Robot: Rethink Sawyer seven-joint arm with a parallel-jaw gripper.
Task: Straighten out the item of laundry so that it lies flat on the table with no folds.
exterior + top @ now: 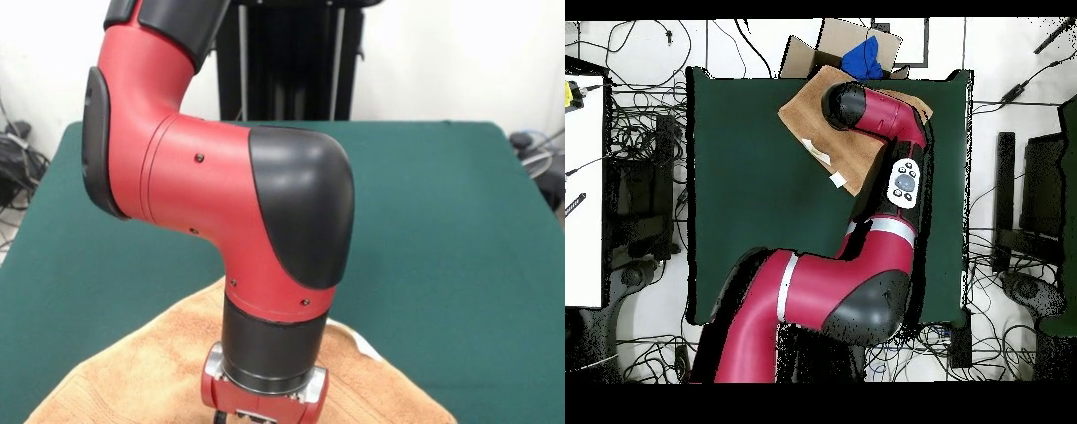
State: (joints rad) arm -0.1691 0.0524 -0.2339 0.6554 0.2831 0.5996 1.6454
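The towel [150, 371] is seen at the bottom of the front view, spread over the green table [441, 230] and running off the lower edge of the frame. A small white tag [364, 346] is visible at its right-hand edge, just beside the arm. The red and black arm [256, 221] fills the middle of the frame and is lowered over the towel; only the red wrist is shown at the bottom edge, so the state of the gripper's fingers cannot be told.

In the overhead view the towel [827, 125] is found at the upper middle of the table [735, 200], against its top edge, turned at an angle, with two white tags [838, 181] on its lower left edge. Much of it is covered by the arm [885, 150].
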